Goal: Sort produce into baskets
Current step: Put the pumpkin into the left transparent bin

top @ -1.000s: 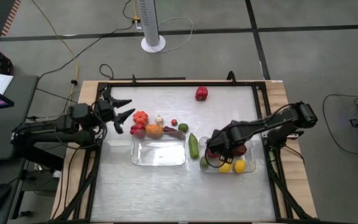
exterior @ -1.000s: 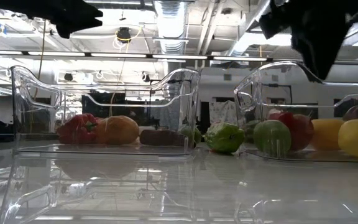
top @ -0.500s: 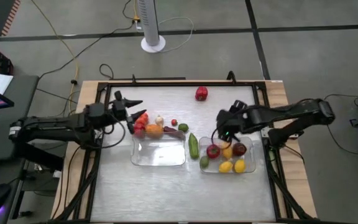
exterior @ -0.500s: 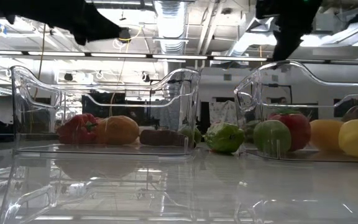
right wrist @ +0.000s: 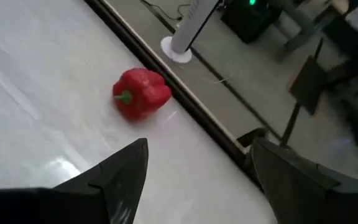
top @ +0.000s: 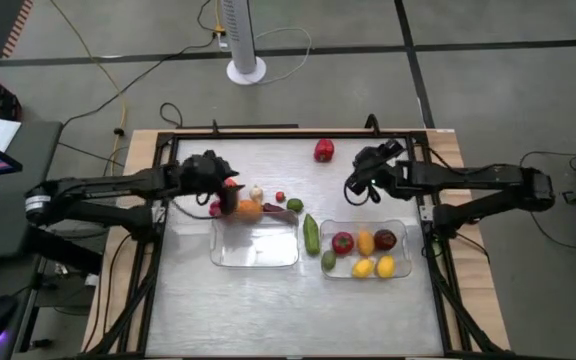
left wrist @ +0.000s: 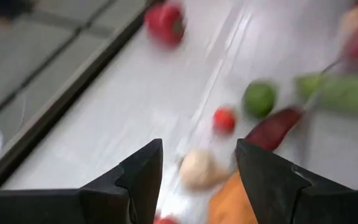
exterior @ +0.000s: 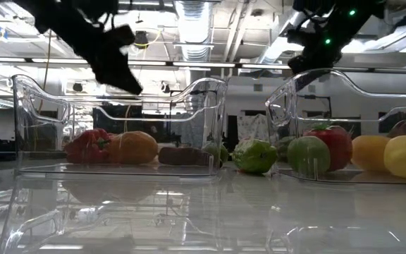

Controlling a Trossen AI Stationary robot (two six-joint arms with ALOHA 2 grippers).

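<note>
Counter [top: 268, 290]: a pale surface is seen, carrying two clear baskets and loose produce.
Left basket [top: 255, 255]: it is found bare inside; a cluster of produce [top: 248, 207] lies at its far rim.
Right basket [top: 400, 232]: six pieces are held within it.
Cucumber [top: 312, 233]: it is laid between the baskets, its long axis running near to far.
Right claw [top: 360, 179]: its jaws are parted and nothing is held; it hovers past the right basket.
Left claw [top: 230, 195]: its jaws are partly parted and nothing is gripped; it is poised over the cluster.
Red pepper [top: 324, 150]: it lies alone near the far edge, just beyond the right claw and toward the middle; the right arm is judged nearer, and the pepper is seen ahead of its fingers [right wrist: 120, 180].
</note>
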